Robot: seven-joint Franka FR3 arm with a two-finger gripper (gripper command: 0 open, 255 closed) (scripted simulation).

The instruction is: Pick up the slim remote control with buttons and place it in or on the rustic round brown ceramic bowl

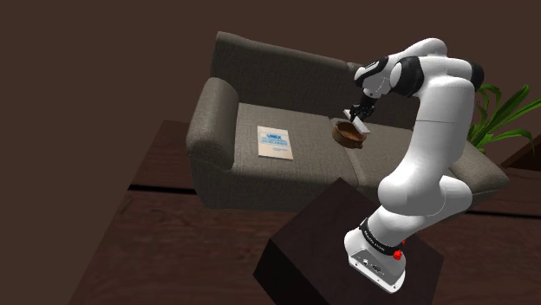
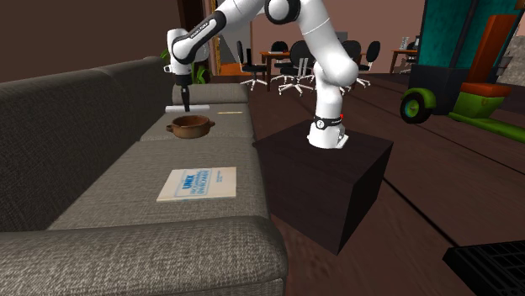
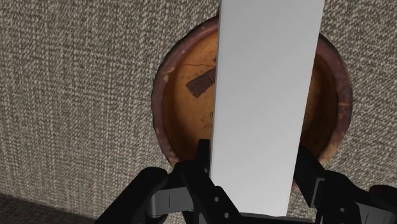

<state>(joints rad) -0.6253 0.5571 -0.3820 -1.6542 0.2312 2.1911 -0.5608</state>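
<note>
My black gripper (image 1: 358, 115) (image 2: 184, 99) (image 3: 253, 158) is shut on the remote (image 1: 359, 126) (image 2: 182, 108) (image 3: 267, 102), drawn as a plain pale grey slab with no buttons showing. The remote is held roughly level in the fingers, lying flat above the bowl. The round brown bowl (image 1: 346, 133) (image 2: 190, 127) (image 3: 181, 83), with small side handles, sits on the grey sofa seat (image 1: 303, 147) directly below the gripper. In the wrist view the remote covers the bowl's middle. The remote looks a little above the bowl; I cannot tell if it touches.
A white and blue booklet (image 1: 274, 142) (image 2: 198, 183) lies on the sofa seat, away from the bowl. The dark stand box (image 1: 347, 243) (image 2: 332, 168) fronts the sofa. A plant (image 1: 501, 108) stands beyond the sofa's end. Office chairs (image 2: 290, 63) stand far back.
</note>
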